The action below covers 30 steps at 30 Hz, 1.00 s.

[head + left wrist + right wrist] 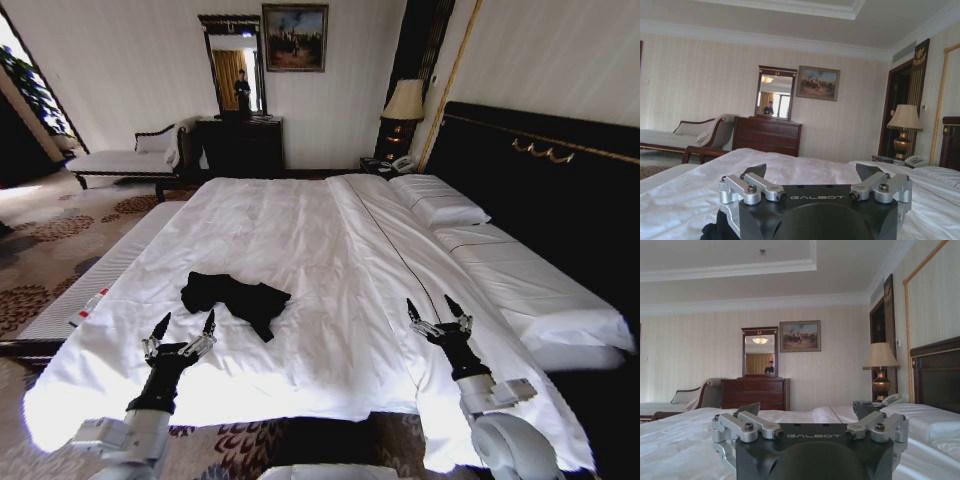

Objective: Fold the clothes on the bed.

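The clothes (pixel 236 299) are one black T-shirt lying crumpled on the white sheet of the bed (pixel 330 260), toward its near left side. My left gripper (pixel 183 323) hovers open just in front of the shirt, fingers pointing at it. In the left wrist view the left gripper (pixel 811 170) is spread wide, and a bit of the black clothes (pixel 715 229) shows beside its body. My right gripper (pixel 438 308) stands open over bare sheet, well to the right of the shirt. In the right wrist view the right gripper (pixel 807 409) holds nothing.
Pillows (pixel 440 200) lie at the right by the dark headboard (pixel 540 170). A dark dresser (pixel 240 145) with a mirror, a chaise bench (pixel 125 160) and a lamp (pixel 403 105) stand along the far wall. Patterned carpet (pixel 50 250) lies left of the bed.
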### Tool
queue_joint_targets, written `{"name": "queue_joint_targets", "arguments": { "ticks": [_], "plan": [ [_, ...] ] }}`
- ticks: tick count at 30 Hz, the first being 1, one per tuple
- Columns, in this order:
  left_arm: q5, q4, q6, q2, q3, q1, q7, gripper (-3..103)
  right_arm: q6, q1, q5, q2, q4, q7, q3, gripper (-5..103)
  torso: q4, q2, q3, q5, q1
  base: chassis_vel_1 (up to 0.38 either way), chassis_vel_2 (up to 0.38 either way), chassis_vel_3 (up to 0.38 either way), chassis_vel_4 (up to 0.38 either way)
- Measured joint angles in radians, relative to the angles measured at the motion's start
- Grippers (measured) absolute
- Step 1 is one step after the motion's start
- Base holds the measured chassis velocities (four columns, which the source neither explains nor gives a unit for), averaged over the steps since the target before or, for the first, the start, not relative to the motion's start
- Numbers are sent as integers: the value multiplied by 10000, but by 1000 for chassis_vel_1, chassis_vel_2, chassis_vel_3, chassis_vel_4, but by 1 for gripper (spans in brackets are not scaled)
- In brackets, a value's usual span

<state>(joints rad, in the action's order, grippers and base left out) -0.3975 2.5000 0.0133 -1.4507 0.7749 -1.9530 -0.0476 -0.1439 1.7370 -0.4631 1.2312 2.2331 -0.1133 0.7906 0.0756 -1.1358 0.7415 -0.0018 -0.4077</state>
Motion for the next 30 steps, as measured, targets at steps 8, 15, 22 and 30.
{"name": "queue_joint_targets", "arguments": {
  "ticks": [8,15,22,30],
  "plan": [
    [77,0,84,-57,-64,-50,2,100,-51,65,12,77,43,-49,26,100,1,0,0,0,0,-4,41,-4,-45],
    [77,0,140,-65,-45,-58,9,100,-81,75,68,135,47,-156,-1,100,1,0,0,0,0,-2,46,-10,-45],
    [77,0,149,-81,-51,-35,17,100,-84,77,69,117,82,-179,37,100,1,0,0,0,0,18,43,-14,-27],
    [83,0,163,-84,-69,2,17,100,-85,67,33,108,73,-188,60,100,1,0,0,2,0,55,61,-49,-57]
  ]
}}
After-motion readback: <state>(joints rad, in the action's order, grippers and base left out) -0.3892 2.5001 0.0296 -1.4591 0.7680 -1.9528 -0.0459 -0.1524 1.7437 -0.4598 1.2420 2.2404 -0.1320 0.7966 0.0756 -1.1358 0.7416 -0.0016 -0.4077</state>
